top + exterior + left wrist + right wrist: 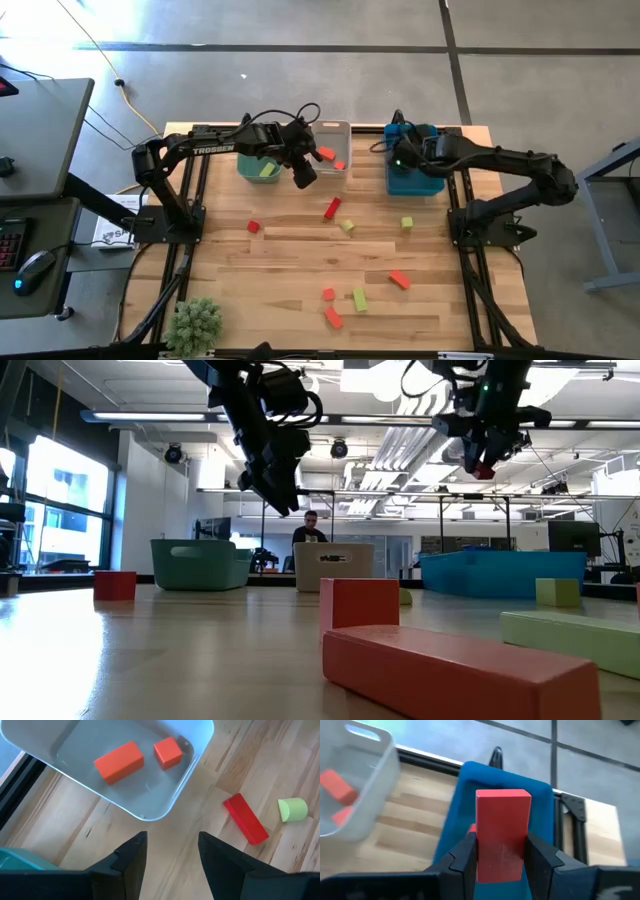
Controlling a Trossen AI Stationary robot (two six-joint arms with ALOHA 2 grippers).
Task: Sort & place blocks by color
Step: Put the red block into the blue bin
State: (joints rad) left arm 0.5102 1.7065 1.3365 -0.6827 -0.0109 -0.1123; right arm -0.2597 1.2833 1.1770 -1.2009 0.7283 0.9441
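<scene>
My right gripper hangs over the blue bin, shut on a deep red bar. My left gripper is open and empty, raised over bare wood just in front of the white bin. Two orange-red blocks lie flat in that bin. A yellow-green block lies in the green bin. Loose on the table are a deep red bar, a deep red cube, yellow-green pieces and orange-red pieces. My right gripper pinches the deep red bar between its two fingers, one finger on each long side near the bar's rear end. The fingers lie along the bar, whose free end sticks out past the fingertips. It is lifted clear above the blue bin.
The green, white and blue bins stand in a row along the far edge. A small green plant sits at the near left corner. Open wood lies between the scattered blocks at mid-table. A person sits in the room behind.
</scene>
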